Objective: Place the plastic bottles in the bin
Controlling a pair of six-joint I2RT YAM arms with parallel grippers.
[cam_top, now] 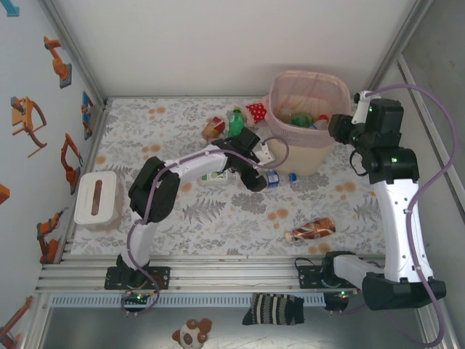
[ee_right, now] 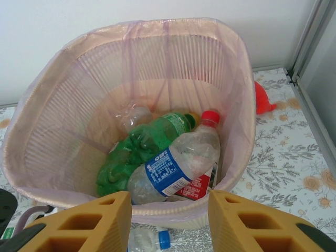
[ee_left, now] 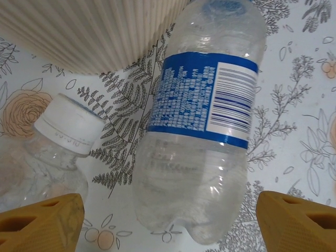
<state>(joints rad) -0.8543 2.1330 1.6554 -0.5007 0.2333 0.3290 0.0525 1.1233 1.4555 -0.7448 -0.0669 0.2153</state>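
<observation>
Pink mesh bin [ee_right: 239, 100] with green bottle [ee_right: 149, 140] and blue-labelled bottle [ee_right: 176, 167] inside, beneath parted end effector [ee_right: 169, 203].

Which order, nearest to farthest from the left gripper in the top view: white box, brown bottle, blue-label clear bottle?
1. Blue-label clear bottle: lying right at the left gripper, mid-table.
2. Brown bottle: to the right, closer to the arm bases.
3. White box: at the table's far left edge.

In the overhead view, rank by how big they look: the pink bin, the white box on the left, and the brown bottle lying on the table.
Largest: pink bin.
Next: white box.
Smallest: brown bottle.
Order is clear despite the bin's taller rim.
</observation>
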